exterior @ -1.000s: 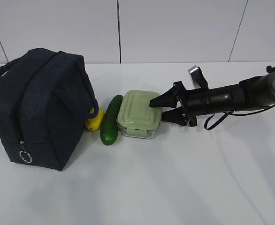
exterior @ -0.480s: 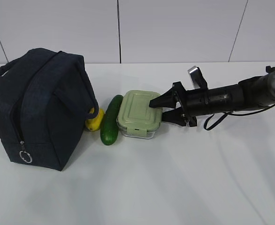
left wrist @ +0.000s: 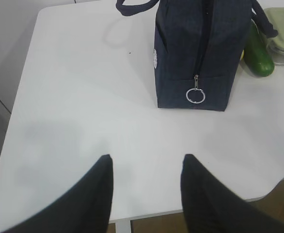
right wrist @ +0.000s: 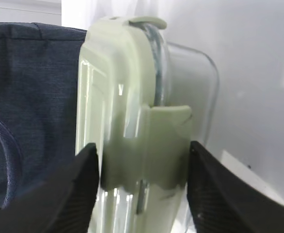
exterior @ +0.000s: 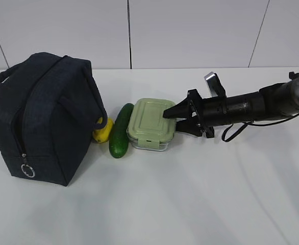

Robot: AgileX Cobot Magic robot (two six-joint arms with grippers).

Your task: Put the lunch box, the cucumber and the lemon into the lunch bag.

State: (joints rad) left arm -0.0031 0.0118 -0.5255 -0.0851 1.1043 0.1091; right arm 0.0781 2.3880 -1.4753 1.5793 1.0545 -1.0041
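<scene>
Two right gripper point(exterior: 176, 119) pads straddling lunch box point(exterior: 150, 124) end clip, not yet clamped; best squeezed squarely before lifting toward lunch bag point(exterior: 40, 115).

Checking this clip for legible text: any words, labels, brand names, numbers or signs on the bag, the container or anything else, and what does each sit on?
No text can be read in any view.
Small round white logo on the side of the boxy dark navy fabric lunch bag: seen edge-on in the left wrist view, too small and blurred to read.
Pale green clip-on lid of the clear lunch box: moulded ridges only, no lettering visible.
</scene>
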